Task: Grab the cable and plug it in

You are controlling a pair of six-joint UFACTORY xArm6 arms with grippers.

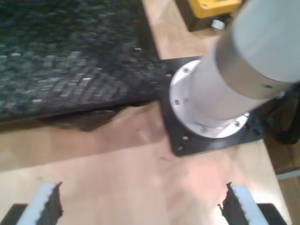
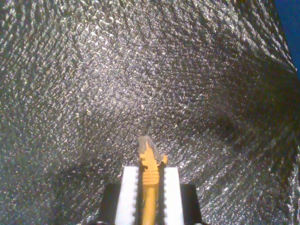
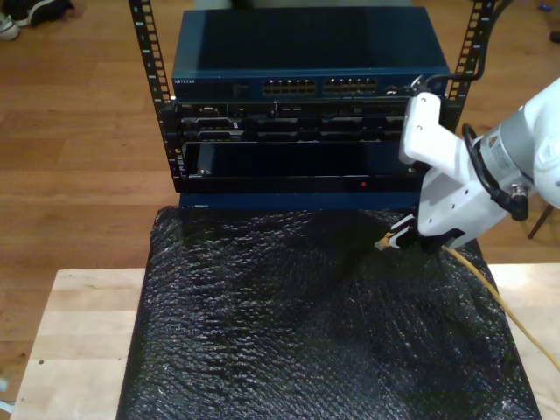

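My second gripper (image 2: 150,176) is clamped on the cable (image 2: 149,199), its two white serrated fingers (image 2: 129,192) pressed narrow against either side of the yellow-orange cord just behind the plug. The clear plastic plug (image 2: 149,149) sticks out past the fingertips, free in the air above the black textured mat (image 2: 93,84), not touching it as far as the second wrist view lets me judge. In the exterior view the same gripper (image 3: 398,238) hangs from a white arm at the exterior view's right, over the far right part of the mat (image 3: 289,324), with the plug tip (image 3: 382,244) pointing toward the exterior view's left. Behind the gripper the cable (image 3: 490,293) trails away toward the exterior view's lower right edge, crossing the mat. Beyond the mat stands a rack of blue network equipment (image 3: 306,61), its rows of ports (image 3: 319,87) facing the camera, well apart from the plug. My first gripper (image 1: 140,201) stands wide, its white fingers (image 1: 44,206) spread far apart over a bare wooden tabletop (image 1: 117,164), gripping nothing. Ahead of it sits an arm's grey cylindrical base (image 1: 234,79) bolted onto a black mounting plate (image 1: 187,145), beside the edge of the black mat (image 1: 70,56).
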